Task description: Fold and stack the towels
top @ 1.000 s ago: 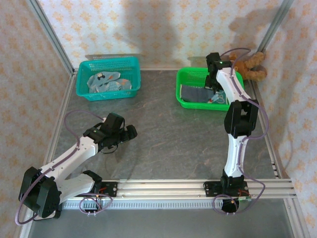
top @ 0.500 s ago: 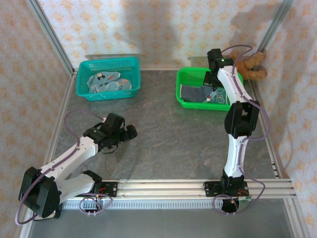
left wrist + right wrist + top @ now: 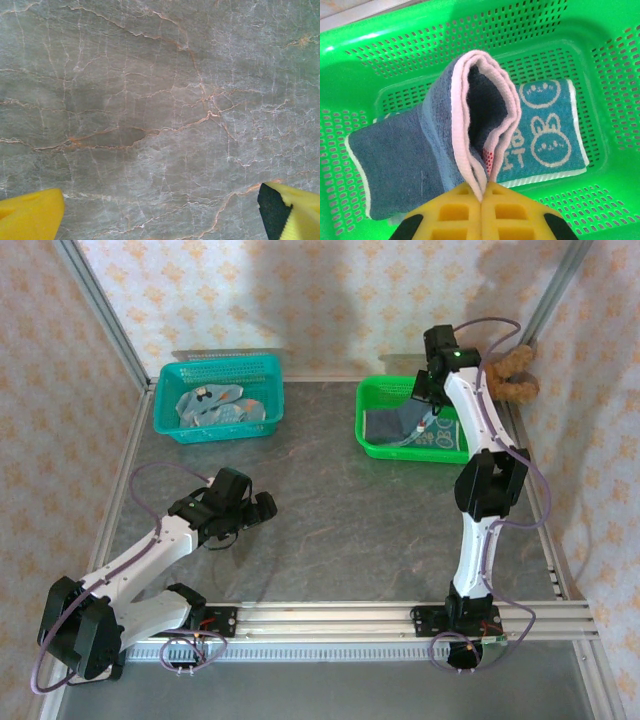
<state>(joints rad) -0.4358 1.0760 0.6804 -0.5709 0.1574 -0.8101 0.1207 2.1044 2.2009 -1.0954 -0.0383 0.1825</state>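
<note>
Right gripper [image 3: 481,197]: rising since the earlier frame, fingers clenching the pink-edged grey towel [image 3: 465,115], drawing its fold up above the bunny towel [image 3: 547,135] lying in the green basket [image 3: 470,30]. Left gripper [image 3: 160,215]: hovering released over the grey marbled table [image 3: 150,100], unmoved. Patterned walls [image 3: 300,290] surrounding.

Grey stone-patterned desk [image 3: 330,510], its surface crossed by pale and rust-coloured veins. A teal mesh basket [image 3: 220,430] stands at the far left corner and a bright green mesh basket [image 3: 362,422] toward the far right corner, the two well apart along the far edge. A brown teddy bear [image 3: 512,375] sits in the far right corner, just beyond the green basket. A metal rail [image 3: 340,618] runs along the near edge, with the left arm's base [image 3: 85,635] by the near left corner and the right arm's base [image 3: 468,620] further right.
</note>
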